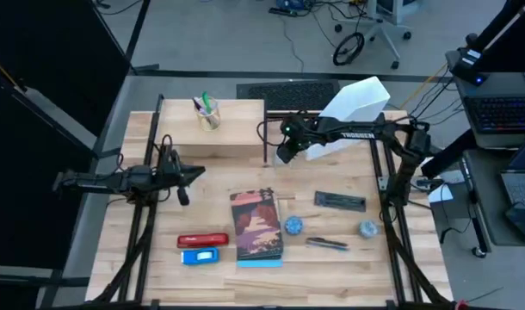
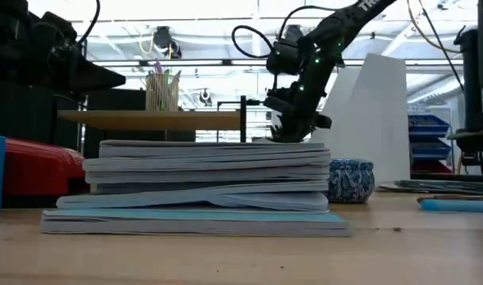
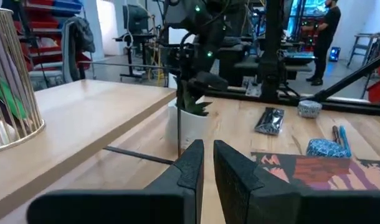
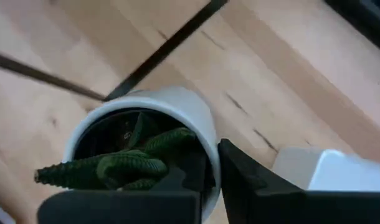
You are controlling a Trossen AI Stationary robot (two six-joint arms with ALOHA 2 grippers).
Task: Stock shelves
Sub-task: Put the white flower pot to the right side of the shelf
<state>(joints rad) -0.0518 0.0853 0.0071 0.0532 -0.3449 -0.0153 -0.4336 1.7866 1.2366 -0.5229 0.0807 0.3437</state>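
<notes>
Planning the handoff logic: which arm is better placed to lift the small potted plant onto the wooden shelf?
Right. The right gripper already straddles the white pot's rim beside the shelf. The left gripper hangs farther off, fingers nearly closed and empty.

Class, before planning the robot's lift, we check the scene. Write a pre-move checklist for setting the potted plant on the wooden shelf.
1. Right claw astride the rim of the small white round pot with a green plant: ok.
2. Pot upright: ok.
3. Bare room on the low light-wood plank shelf, beside the gold wire pen cup: ok.
4. Pot clear of the thin black shelf leg: cannot tell, they stand very close.
5. Left claw out of the path: ok.
</notes>
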